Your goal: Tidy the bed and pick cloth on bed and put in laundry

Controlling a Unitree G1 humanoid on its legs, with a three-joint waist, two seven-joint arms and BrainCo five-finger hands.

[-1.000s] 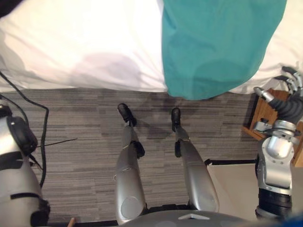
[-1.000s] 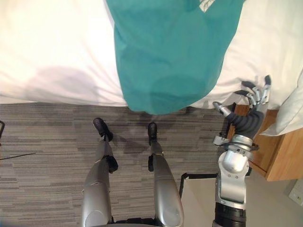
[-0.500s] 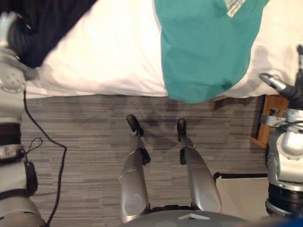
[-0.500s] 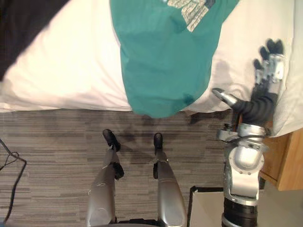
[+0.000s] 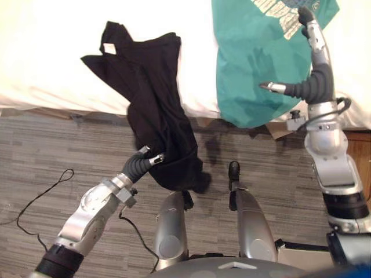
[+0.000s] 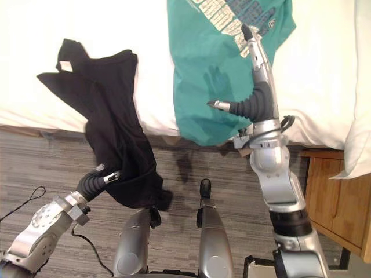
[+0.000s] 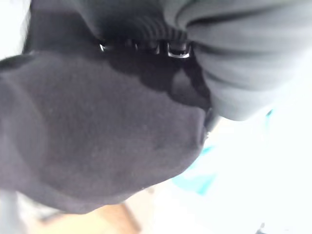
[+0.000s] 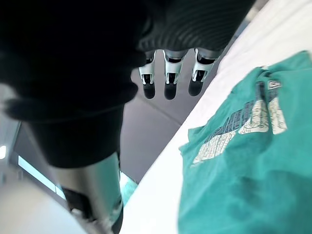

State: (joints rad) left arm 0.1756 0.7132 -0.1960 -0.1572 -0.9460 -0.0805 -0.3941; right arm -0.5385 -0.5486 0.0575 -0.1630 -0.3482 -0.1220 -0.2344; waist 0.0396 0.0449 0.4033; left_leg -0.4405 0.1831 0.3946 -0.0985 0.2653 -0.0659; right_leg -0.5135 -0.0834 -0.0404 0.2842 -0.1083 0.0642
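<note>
White bed (image 5: 46, 63), left hand (image 5: 145, 163) in black cloth (image 5: 156, 116), fingers hidden, right hand (image 5: 317, 83) fingers straight above teal shirt (image 5: 249, 58)

Head stereo pair looking steeply down, both sharing bed (image 5: 52, 75) edge, wrist cameras very close

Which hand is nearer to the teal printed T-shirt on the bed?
Right. The right hand is over the teal printed T-shirt; the left hand is at the black cloth hanging off the white bed, left of it.
</note>
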